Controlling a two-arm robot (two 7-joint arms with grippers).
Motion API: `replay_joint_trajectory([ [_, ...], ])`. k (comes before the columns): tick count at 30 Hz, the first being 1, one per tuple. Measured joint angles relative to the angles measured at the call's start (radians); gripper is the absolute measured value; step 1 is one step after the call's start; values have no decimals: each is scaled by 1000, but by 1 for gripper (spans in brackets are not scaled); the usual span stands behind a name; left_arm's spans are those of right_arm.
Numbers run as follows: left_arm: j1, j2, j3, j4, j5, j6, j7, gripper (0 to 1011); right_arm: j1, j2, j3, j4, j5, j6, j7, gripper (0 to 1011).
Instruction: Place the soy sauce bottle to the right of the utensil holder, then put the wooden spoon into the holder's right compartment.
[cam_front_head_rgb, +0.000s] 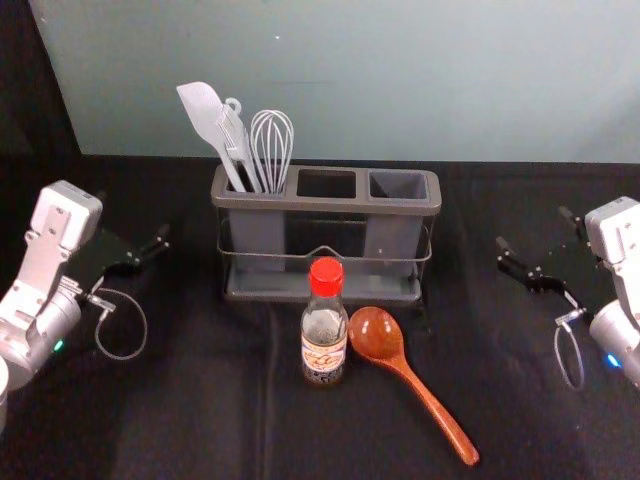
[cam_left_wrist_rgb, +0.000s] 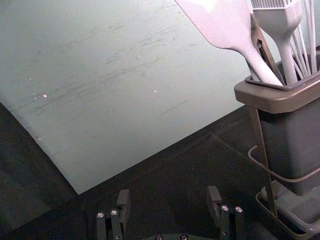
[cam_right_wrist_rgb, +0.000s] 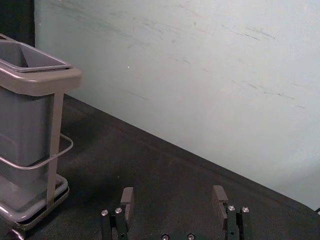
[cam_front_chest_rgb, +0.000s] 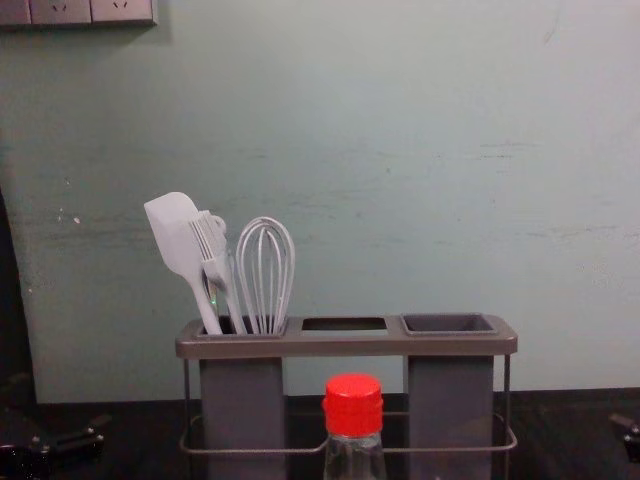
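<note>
Plainly, both steps are waiting: the soy sauce bottle (cam_front_head_rgb: 323, 335) is standing before the utensil holder (cam_front_head_rgb: 325, 204), the wooden spoon (cam_front_head_rgb: 378, 337) lying beside the bottle, the right compartment (cam_front_head_rgb: 398, 183) sitting empty. Left gripper (cam_left_wrist_rgb: 168, 192) and right gripper (cam_right_wrist_rgb: 173, 191) are flanking the holder, spread wide, holding nothing.

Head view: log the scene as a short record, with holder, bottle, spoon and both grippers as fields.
utensil holder: upright
left compartment: spatula, whisk, among others
right compartment: empty
soy sauce bottle: upright, red cap on, in front of the holder
wooden spoon: lying right of the bottle, bowl beside it, handle slanting nearer and rightward
left gripper: open, left of the holder
right gripper: open, right of the holder
task: neither item placed yet
</note>
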Motion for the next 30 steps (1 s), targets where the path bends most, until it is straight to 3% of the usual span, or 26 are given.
replay_joint_trajectory([
  [30,0,0,0,0,0,0,0,1005,0,0,0,0,0,0,0,1003],
])
